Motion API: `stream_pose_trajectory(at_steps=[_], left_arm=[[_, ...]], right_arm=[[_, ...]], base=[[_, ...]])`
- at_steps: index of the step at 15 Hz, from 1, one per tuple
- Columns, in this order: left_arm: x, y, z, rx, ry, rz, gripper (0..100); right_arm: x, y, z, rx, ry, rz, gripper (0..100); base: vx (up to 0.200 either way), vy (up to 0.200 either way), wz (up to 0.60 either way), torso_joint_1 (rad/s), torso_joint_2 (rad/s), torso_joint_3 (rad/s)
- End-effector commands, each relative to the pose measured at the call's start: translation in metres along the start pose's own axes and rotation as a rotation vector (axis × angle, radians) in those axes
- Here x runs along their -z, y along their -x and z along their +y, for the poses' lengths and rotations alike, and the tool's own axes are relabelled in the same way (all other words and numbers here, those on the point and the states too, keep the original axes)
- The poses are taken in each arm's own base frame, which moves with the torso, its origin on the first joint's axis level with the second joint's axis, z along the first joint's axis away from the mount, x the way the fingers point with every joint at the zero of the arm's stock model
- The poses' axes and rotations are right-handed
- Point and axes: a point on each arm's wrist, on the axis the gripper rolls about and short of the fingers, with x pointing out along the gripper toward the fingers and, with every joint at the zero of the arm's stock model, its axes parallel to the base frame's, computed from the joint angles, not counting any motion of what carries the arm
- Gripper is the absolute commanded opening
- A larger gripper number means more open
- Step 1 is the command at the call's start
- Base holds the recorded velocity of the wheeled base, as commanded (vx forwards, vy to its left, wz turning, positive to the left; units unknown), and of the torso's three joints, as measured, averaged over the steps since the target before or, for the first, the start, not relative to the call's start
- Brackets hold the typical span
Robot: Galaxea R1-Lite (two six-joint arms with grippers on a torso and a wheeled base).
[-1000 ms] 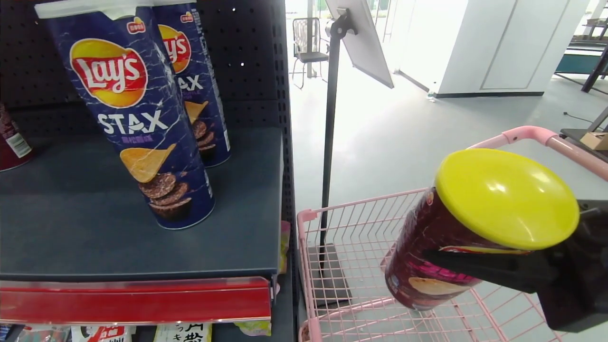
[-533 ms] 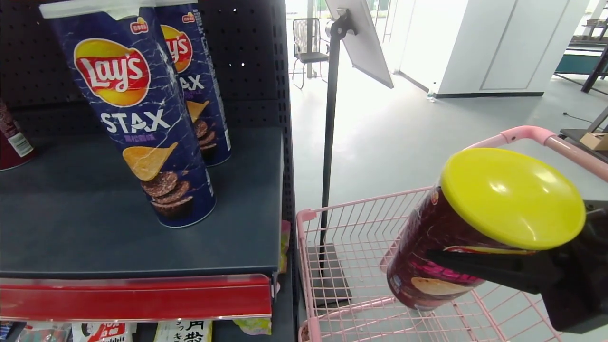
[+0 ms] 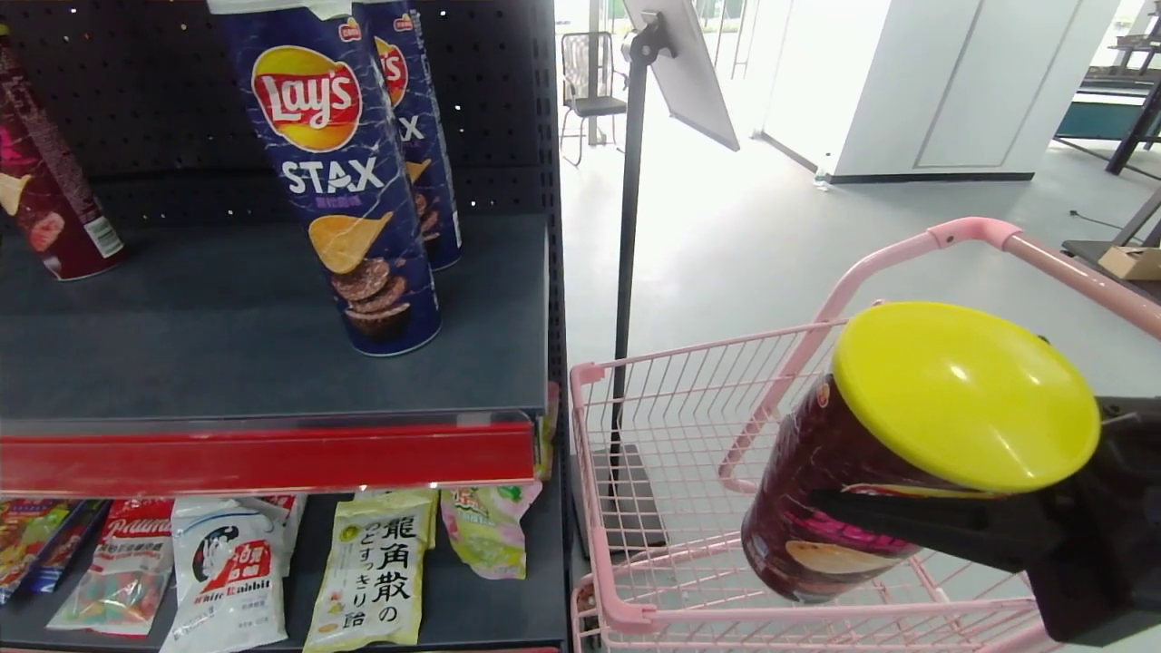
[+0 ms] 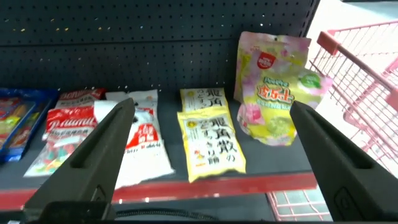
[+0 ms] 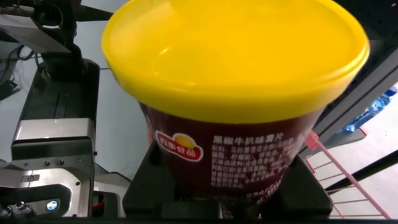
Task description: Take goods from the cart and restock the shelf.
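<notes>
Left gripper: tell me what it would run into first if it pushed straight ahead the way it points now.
Probably the yellow candy bags lying on the lower shelf, straight ahead of the open left gripper. Depth is unclear; a higher line would reach the pegboard back panel instead.

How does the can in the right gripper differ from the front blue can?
Colour: the held can is dark red with a yellow lid; the front blue can is navy. Pose: the held can tilts; the front blue can stands upright. Place: the held can sits in the right gripper over the cart; the front blue can rests on the shelf. Both are chip tubes.
</notes>
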Motion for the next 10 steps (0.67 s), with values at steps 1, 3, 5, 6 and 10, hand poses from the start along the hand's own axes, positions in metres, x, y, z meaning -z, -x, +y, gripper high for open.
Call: stream_pose_trajectory(at_steps=[1,3,5,6,10], left_arm=[[0.0000,-0.0001,0.0000,0.000,0.000,0.001,100],[-0.0005,0.0000,0.0000,0.000,0.000,-0.001,100],[0.0000,-0.0001,0.0000,0.000,0.000,0.001,100],[0.0000,-0.0001,0.0000,0.000,0.000,0.001,100],[0.0000,-0.0001,0.0000,0.000,0.000,0.001,100]], right_arm=[[0.0008,0.0000,0.0007,-0.002,-0.001,0.001,0],[0.0010,0.0003,0.0002,0.001,-0.001,0.002,0],[0.0014,0.0009,-0.0006,0.006,-0.002,0.003,0],[0.0014,0.0009,-0.0006,0.006,-0.002,0.003,0],[0.0074,0.0063,0.0023,0.028,-0.013,0.022,0]], base=[[0.000,0.000,0.00,0.000,0.00,0.000],[0.000,0.000,0.00,0.000,0.00,0.000],[0.000,0.000,0.00,0.000,0.00,0.000],[0.000,0.000,0.00,0.000,0.00,0.000],[0.000,0.000,0.00,0.000,0.00,0.000]])
